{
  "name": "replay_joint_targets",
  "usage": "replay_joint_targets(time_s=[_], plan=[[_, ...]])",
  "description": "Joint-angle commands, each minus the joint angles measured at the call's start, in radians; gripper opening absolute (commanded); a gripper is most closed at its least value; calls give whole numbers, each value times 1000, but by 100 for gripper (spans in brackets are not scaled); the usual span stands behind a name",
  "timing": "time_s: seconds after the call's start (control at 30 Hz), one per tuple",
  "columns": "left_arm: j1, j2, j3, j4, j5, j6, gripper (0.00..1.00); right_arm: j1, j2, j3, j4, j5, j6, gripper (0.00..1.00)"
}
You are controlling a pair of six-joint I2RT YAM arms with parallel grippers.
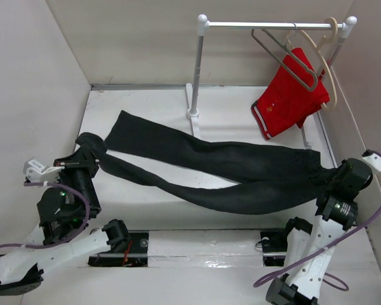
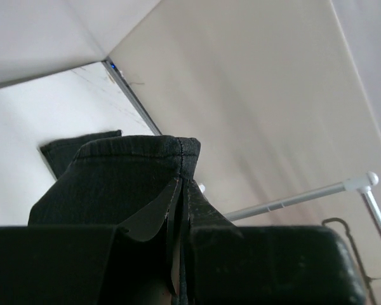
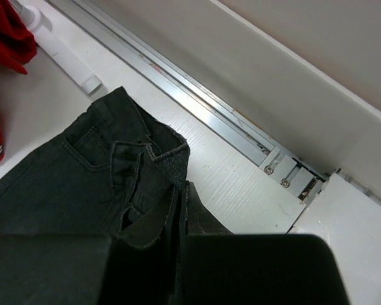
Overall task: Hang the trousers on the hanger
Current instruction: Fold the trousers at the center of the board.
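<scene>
The black trousers (image 1: 222,168) lie stretched across the table, leg ends at the left and waist at the right. My left gripper (image 1: 89,154) is shut on one leg's hem, and the left wrist view shows the fingers (image 2: 184,183) pinching that hem (image 2: 127,171), lifted. The other leg's hem (image 2: 70,149) lies flat behind it. My right gripper (image 1: 333,176) is shut on the waistband, seen in the right wrist view (image 3: 181,189) beside the fly (image 3: 124,165). The thin grey metal hanger (image 1: 286,56) hangs empty on the rack's rail (image 1: 267,25).
A cream hanger (image 1: 324,63) with red shorts (image 1: 289,95) hangs at the rail's right end. The rack's post (image 1: 195,70) stands at the back centre, its foot (image 3: 57,51) just behind the flat trouser leg. Walls close both sides. A metal track (image 3: 197,108) runs along the right wall.
</scene>
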Motion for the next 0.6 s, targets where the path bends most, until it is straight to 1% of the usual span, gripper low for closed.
replay_joint_targets(time_s=[0.0,0.03,0.07,0.1,0.13,0.17,0.23,0.27,0.3,0.37,0.4,0.43,0.47,0.5,0.53,0.57], plan=[[3,122,108,-359,-206,-309,0,15,64,45,117,62,-30,0],[3,148,130,-573,-212,-518,0,15,81,48,129,29,-21,0],[3,177,159,-627,-214,-563,0,15,111,48,167,10,-9,0],[3,229,174,-640,-215,-563,0,15,127,42,201,-16,3,0],[3,254,191,-694,-215,-576,0,15,142,39,224,-57,16,0],[3,278,219,-721,-215,-624,0,15,161,49,245,-73,20,0],[3,363,216,-715,-215,-651,0,24,217,51,275,-108,42,0],[15,396,192,-680,-214,-657,0,24,237,51,290,-117,48,0],[15,485,182,-640,-212,-619,0,38,271,53,290,-120,51,0],[24,583,191,-718,-192,-719,0,72,290,48,293,-90,51,0],[185,666,231,-742,-116,-776,0,72,288,34,295,-79,48,0],[291,699,260,-709,-21,-768,0,72,280,22,304,-74,45,0],[393,720,264,-610,153,-679,0,72,271,7,334,-70,51,0],[521,723,245,-506,237,-549,0,72,262,-25,353,-65,51,0],[554,663,209,-294,292,-352,0,72,241,-35,362,-68,48,0],[579,611,163,-178,378,-268,0,72,234,-39,374,-65,43,0]])
